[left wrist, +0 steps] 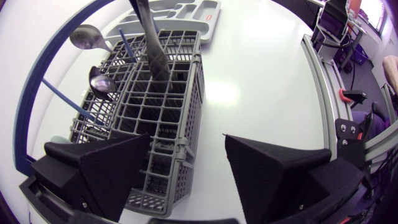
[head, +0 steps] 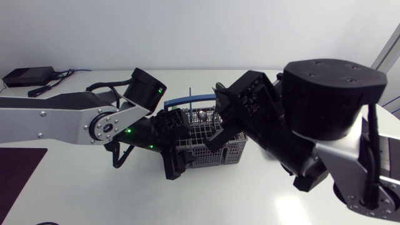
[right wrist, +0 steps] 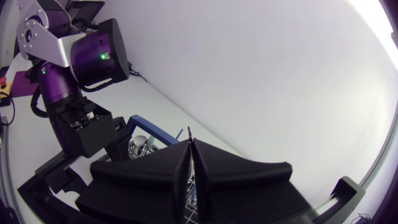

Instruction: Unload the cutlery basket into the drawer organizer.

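- Centrally in the head view, the grey wire basket (head: 220,154) stands on the white bench (head: 250,200), its blue hoop handle (head: 181,100) arching lengthwise along its far long side.
- The left arm (head: 56,119) enters from the left edge and ends at the basket's left end.
- The left pincer (left wrist: 186,143) is spread wide. One finger lies over the near corner of the basket and the other is over bare bench beside it, so it pinches nothing.
- The right arm (head: 331,100) comes in from the right edge and fills the frame's right half, its wrist hanging over the basket.
- The right pincer (right wrist: 191,149) is pressed together on a thin metal utensil (left wrist: 151,46). A dark sliver of it pokes out just ahead of the fingertips in the right wrist view.
- In the left wrist view that utensil rises steeply out of a cell at the basket's far end.
- Two spoons (left wrist: 87,36) stand bowl-up in the basket's compartments beside the left finger's side, with two blue stems (left wrist: 65,98) leaning among them.
- The grey organizer (left wrist: 186,12) lies on the bench just beyond the basket's far end, ahead of the left pincer. Its slots in view are empty.
- A black box (head: 28,76) with cables sits at the head view's upper left.
- A dark mat (head: 15,169) lies at the lower left.
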Available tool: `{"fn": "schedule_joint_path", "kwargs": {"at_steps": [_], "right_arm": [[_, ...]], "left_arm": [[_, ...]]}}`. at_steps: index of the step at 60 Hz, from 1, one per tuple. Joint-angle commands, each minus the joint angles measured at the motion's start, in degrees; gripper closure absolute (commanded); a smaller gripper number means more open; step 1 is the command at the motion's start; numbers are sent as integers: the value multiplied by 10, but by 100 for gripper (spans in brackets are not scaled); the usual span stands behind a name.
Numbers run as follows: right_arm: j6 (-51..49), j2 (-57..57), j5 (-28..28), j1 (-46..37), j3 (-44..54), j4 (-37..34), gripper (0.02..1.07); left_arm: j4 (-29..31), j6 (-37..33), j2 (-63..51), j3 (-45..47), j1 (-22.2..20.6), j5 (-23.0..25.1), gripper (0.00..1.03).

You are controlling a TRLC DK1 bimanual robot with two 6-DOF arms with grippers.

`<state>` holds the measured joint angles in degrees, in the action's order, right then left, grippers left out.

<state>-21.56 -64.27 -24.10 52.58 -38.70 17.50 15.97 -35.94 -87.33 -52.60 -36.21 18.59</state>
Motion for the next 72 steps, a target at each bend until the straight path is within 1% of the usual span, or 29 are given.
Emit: {"fn": "schedule_joint_path", "kwargs": {"at_steps": [1, 18, 35, 46, 51, 61, 72], "right_arm": [[-20, 10, -8, 20, -16, 14, 99], [-52, 26, -29, 28, -21, 18, 99], [-79, 62, -33, 32, -23, 21, 99], [-92, 95, -39, 33, -18, 4, 99], [-92, 116, -39, 31, -18, -22, 99], [-91, 177, -35, 10, -20, -101, 99], [-72, 238, 26, -71, -17, -192, 99]], "left_arm": [[13, 9, -26, 2, -9, 2, 5], [13, 9, -26, 6, -9, 2, 5], [13, 9, -26, 4, -9, 2, 5], [12, 9, -26, 5, -9, 2, 5], [13, 9, -25, 5, -9, 2, 5], [13, 9, -19, 6, -9, 2, 5], [13, 9, -13, 7, -8, 2, 5]]}}
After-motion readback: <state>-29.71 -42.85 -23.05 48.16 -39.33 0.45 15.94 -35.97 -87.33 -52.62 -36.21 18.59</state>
